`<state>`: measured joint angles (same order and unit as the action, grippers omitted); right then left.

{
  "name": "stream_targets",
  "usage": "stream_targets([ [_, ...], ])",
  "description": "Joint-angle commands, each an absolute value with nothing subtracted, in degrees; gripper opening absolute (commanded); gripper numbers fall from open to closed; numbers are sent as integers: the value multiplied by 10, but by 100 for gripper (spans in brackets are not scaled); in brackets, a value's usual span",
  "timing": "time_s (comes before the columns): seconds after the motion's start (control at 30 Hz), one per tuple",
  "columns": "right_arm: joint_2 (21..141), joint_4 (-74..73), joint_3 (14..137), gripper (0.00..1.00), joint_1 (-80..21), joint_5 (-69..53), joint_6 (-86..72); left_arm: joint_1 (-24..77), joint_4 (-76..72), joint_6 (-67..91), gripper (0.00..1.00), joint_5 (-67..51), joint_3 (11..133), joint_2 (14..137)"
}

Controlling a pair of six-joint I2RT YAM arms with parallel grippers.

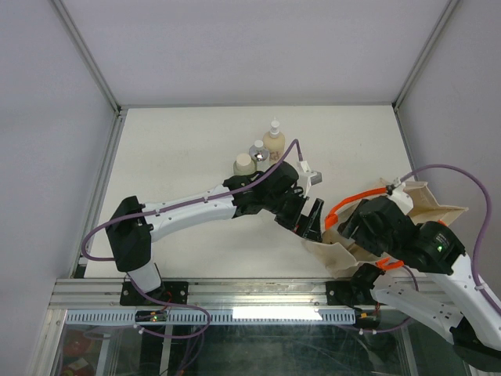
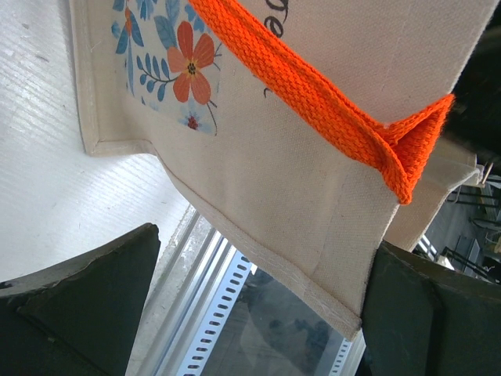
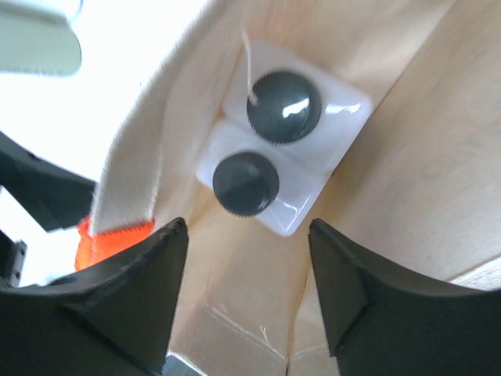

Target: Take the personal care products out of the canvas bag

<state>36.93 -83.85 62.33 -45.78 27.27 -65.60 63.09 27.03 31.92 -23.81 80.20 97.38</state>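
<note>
Whitish square bottles point(image 3: 313, 157) lie inside the canvas bag point(image 3: 407, 157), ahead of the parted, empty right jaws.

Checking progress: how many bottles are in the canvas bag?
2: one dark-capped square bottle at the bottom of the canvas bag, a second bottle against it. Others may be hidden outside the right wrist view.

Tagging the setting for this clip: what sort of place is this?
Probably a lab robot cell: white table, plain panels on aluminium posts, rail at the near edge.
</note>
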Motion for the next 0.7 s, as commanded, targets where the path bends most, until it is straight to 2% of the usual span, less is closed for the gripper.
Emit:
stream_targets([
  [0.0, 394, -851, 639, 75, -457, 406, -699, 639, 294, 291, 99, -218, 814, 981],
  [0.13, 431, -859, 631, 81, -457, 436, -682, 639, 299, 291, 99, -212, 821, 981],
  [0.27, 452, -802, 621, 82, -456, 438, -611, 640, 301, 293, 99, -209, 823, 980],
  [0.47, 472, -746, 625, 85, -422, 373, -453, 640, 308, 290, 99, -207, 833, 983],
  [0.6, 473, -725, 598, 85, -368, 322, -409, 640, 312, 288, 99, -207, 842, 987],
  [0.67, 489, -703, 591, 78, -322, 282, -378, 639, 313, 285, 99, -207, 849, 989],
])
